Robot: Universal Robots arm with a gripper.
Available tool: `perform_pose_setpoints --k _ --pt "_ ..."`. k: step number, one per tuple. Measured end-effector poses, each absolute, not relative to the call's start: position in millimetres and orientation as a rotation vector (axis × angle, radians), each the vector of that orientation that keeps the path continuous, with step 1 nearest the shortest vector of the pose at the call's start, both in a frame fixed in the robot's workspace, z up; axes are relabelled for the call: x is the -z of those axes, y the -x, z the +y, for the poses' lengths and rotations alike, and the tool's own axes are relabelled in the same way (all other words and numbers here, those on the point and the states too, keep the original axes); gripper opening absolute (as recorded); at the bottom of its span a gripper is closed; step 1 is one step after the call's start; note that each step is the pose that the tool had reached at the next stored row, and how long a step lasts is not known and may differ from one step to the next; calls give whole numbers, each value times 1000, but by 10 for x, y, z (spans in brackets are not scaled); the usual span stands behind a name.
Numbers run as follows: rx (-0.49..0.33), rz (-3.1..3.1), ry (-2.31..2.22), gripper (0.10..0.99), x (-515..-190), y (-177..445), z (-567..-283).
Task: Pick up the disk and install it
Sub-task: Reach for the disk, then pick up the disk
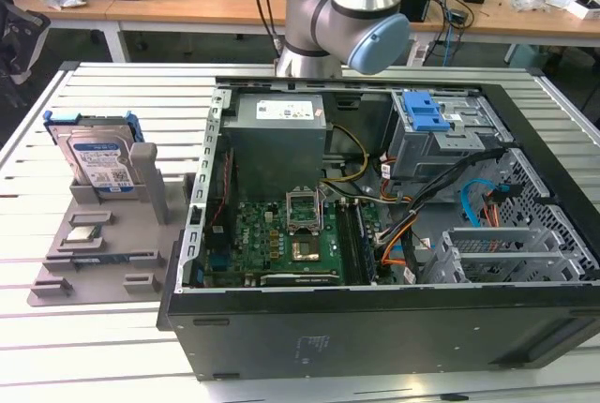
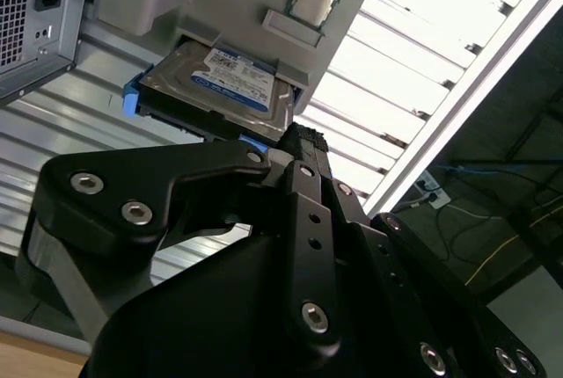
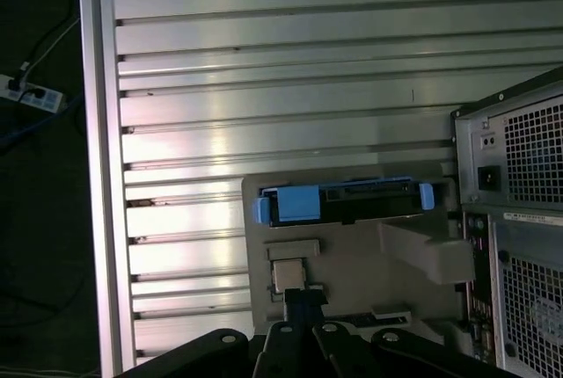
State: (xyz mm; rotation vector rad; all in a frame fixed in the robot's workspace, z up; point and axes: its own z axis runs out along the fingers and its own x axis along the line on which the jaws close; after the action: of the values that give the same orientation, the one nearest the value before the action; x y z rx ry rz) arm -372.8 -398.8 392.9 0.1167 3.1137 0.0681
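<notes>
Exterior view: disk [image 1: 98,159] stands propped in its grey holder [image 1: 141,262] (top edge exposed for grabbing); my gripper [image 3: 299,299] hovers nearby, fingers together, empty.

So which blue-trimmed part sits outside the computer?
The disk, leaning in the grey stand at the exterior view's left; the blue latch is inside the case.

Bright overhead light, glare on table [image 3: 264,44]
</notes>
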Motion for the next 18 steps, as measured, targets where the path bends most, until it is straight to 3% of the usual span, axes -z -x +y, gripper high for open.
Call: perform_pose_setpoints --k 18 --pt "-68 3114 -104 106 -3927 3761 -3964"
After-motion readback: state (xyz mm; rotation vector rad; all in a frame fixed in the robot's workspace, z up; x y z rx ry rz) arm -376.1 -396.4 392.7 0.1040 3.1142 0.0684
